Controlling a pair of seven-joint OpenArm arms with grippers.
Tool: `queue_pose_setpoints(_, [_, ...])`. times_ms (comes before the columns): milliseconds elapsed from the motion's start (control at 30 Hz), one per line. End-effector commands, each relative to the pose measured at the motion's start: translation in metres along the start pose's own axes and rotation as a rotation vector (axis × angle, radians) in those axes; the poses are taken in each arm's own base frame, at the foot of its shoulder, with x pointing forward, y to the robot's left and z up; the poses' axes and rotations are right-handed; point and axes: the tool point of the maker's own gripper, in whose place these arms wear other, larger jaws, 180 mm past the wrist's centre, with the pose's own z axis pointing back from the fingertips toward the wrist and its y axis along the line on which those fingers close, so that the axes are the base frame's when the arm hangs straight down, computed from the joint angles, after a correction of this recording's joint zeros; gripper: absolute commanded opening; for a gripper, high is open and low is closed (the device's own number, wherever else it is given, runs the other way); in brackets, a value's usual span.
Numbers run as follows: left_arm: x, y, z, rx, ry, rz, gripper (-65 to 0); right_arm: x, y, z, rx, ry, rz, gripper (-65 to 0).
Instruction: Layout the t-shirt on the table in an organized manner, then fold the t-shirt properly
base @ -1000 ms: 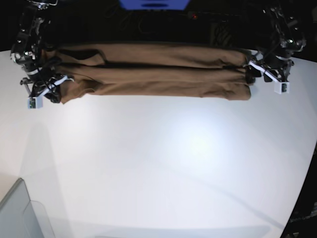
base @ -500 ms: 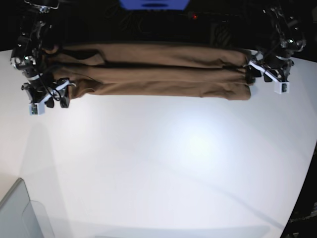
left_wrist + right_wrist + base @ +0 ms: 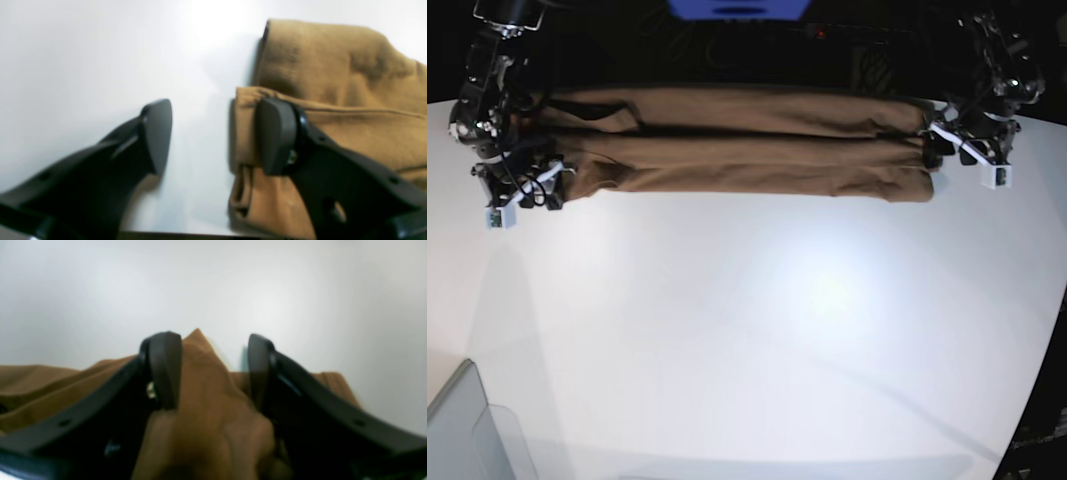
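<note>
White, smooth surface [image 3: 757,330] under bright overhead glare, dark background beyond its far edge. Along that far edge, tan-brown t-shirt [image 3: 737,150] folded into a long narrow band, long axis running side to side across the base view, one end at each arm. At the band's end on the base view's right, left gripper [image 3: 213,133] spread open: one finger over bare surface just off the cloth, the other over the stacked hem layers, nothing pinched between them. At the band's end on the base view's left, right gripper [image 3: 213,370] also parted, a raised peak of cloth standing up between the two fingers, touching or nearly touching one finger, clear of the other; no clamp on it visible. Both grippers roughly equally close to their own ends, so neither arm clearly nearer. Judged from the layout: lengthwise folds done, crosswise fold still to come, likely one end carried along the long axis toward the other. For that, cloth directly beneath and between the right gripper's fingers, ready for a pinch; at the left gripper, shirt edge off to one side, under only one finger, calling for a small shift over the hem first. Small white neck tag not visible in any view.
</note>
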Motion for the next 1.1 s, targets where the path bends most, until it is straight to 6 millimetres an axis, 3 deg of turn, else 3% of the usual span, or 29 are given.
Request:
queue_pose_setpoints(0, [0.002,0.002,0.002,0.003,-0.003,-0.008,-25.6,0.018,-0.003,0.002,0.0,-0.055,0.013,-34.4])
queue_pose_setpoints(67, [0.002,0.002,0.002,0.003,-0.003,-0.008,-25.6,0.018,-0.004,0.002,-0.001,-0.054,0.013,-40.2])
queue_pose_setpoints(233, [0.002,0.002,0.002,0.003,-0.003,-0.008,-25.6,0.015,-0.003,0.002,0.001,-0.049,0.008,-64.0])
queue_pose_setpoints(267, [0.002,0.002,0.002,0.003,-0.003,-0.008,-25.6,0.014,-0.003,0.002,0.001,-0.045,0.007,-65.0])
queue_pose_setpoints(533, [0.003,0.002,0.002,0.002,-0.005,-0.008,-25.6,0.013,-0.003,0.003,0.0,-0.046,0.01,-65.0])
queue_pose_setpoints(800, [0.003,0.002,0.002,0.002,-0.005,-0.008,-25.6,0.029,0.003,0.013,0.002,-0.084,0.046,-65.0])
queue_pose_setpoints(1067, [0.005,0.001,0.002,0.0,-0.009,-0.01,-25.6,0.024,0.0,0.003,0.002,-0.033,0.025,-39.0])
